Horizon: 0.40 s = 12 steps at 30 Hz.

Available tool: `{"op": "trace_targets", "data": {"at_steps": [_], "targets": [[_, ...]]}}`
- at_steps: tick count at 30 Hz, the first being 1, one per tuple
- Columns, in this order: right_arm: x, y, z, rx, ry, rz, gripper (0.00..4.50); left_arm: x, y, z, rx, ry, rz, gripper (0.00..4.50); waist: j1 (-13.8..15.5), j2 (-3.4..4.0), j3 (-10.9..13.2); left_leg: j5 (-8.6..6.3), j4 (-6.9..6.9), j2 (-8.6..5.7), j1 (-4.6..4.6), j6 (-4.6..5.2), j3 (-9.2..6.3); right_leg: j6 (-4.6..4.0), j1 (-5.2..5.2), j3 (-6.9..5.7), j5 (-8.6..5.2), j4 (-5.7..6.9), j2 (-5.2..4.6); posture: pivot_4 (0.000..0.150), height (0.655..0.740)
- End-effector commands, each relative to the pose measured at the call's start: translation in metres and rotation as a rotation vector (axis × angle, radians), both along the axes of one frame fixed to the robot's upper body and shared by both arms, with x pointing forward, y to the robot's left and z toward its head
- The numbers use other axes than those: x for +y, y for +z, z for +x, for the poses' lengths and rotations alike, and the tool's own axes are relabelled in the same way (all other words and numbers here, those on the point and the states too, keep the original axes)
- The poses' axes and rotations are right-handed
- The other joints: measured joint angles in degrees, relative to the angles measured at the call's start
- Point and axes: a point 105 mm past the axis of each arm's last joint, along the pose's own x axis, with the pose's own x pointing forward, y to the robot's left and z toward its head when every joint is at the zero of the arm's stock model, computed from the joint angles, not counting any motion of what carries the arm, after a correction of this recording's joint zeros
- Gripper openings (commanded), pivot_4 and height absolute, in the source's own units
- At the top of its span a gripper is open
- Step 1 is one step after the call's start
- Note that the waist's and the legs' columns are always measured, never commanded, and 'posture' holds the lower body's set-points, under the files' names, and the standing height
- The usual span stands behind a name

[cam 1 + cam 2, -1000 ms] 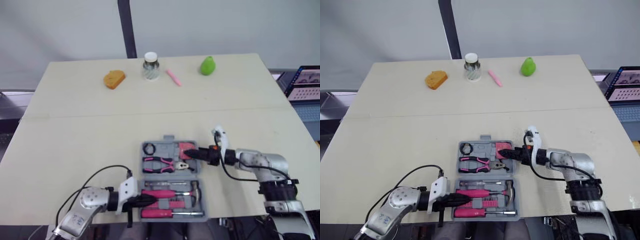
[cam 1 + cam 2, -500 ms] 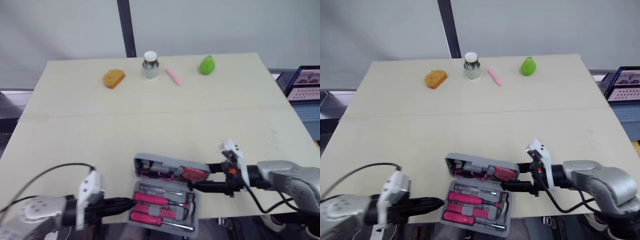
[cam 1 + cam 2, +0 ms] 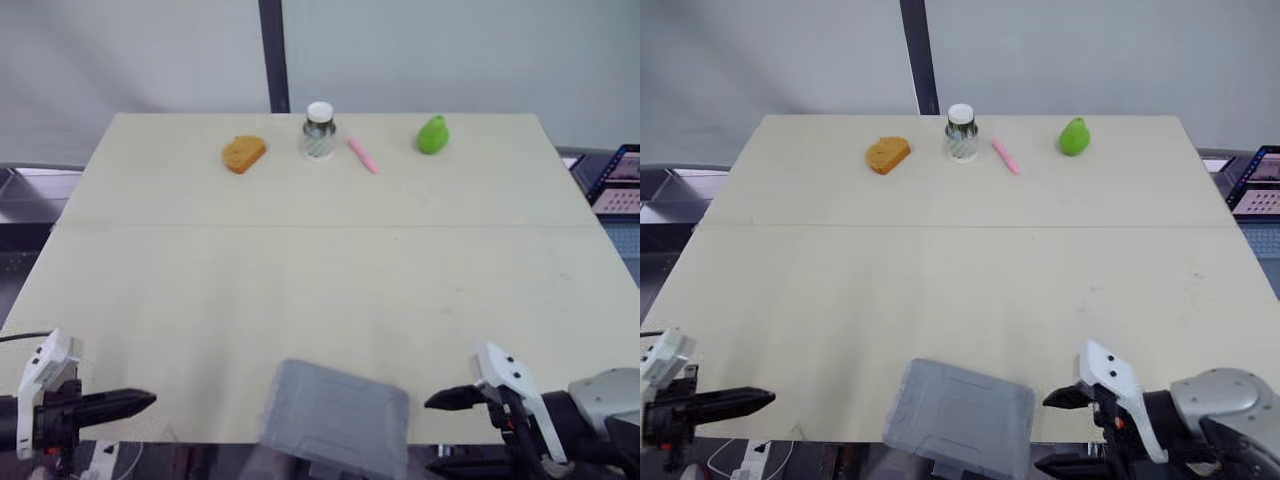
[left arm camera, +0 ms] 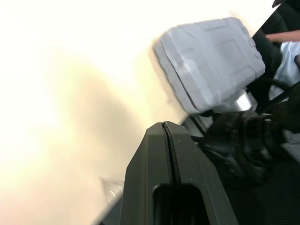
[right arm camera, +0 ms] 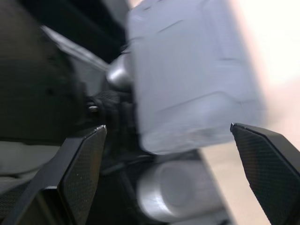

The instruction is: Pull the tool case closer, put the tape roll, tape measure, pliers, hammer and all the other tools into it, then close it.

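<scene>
The closed grey tool case (image 3: 335,418) lies on the near edge of the bench (image 3: 300,270), overhanging it. It is probably heavy, rigid and smooth-shelled, best gripped by its sides. The left gripper (image 3: 140,401) has its jaws pressed together and the right gripper (image 3: 437,432) has its jaws spread; both are empty.

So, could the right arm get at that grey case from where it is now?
Probably yes. The closed case lies at the table's near edge, and the right gripper hangs open just beside it, with nothing between them.
</scene>
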Motion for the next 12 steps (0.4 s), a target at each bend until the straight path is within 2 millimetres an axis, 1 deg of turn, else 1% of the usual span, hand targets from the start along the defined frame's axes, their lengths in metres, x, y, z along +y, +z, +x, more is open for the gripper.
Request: {"op": "trace_targets", "data": {"at_steps": [1, 3, 7, 12], "targets": [[-0.012, 0.009, 0.018, -0.191, -0.060, 0.026, 4.48, -0.001, -0.007, 0.015, -0.109, 0.015, 0.056, 0.00, -0.3, -0.03, 0.0, 0.00, -0.03, 0.04, 0.02, 0.00, 0.04, 0.02, 0.00, -0.02, 0.01, -0.03, 0.01, 0.150, 0.7400], [-0.015, 0.010, 0.023, -0.269, -0.085, 0.042, 4.48, -0.003, -0.013, 0.021, -0.150, 0.025, 0.091, 0.00, -0.6, -0.03, 0.0, -0.01, -0.04, 0.13, 0.08, -0.03, 0.19, 0.03, -0.02, -0.05, 0.02, 0.04, 0.03, 0.150, 0.7400], [-0.026, -0.002, 0.026, -0.289, -0.124, 0.028, 4.48, -0.010, -0.021, 0.025, -0.188, 0.034, 0.090, 0.00, -1.2, -0.03, 0.0, -0.02, -0.01, 0.37, 0.18, -0.17, 0.34, 0.03, -0.01, -0.13, 0.02, 0.13, 0.17, 0.150, 0.7400], [-0.032, -0.008, 0.033, -0.324, -0.141, 0.025, 4.48, -0.017, -0.021, 0.030, -0.214, 0.028, 0.068, 0.00, -1.5, -0.03, 0.0, 0.08, 0.09, 0.41, 0.33, -0.31, 0.35, 0.03, 0.00, -0.09, 0.02, 0.51, 0.16, 0.150, 0.7400]]}}
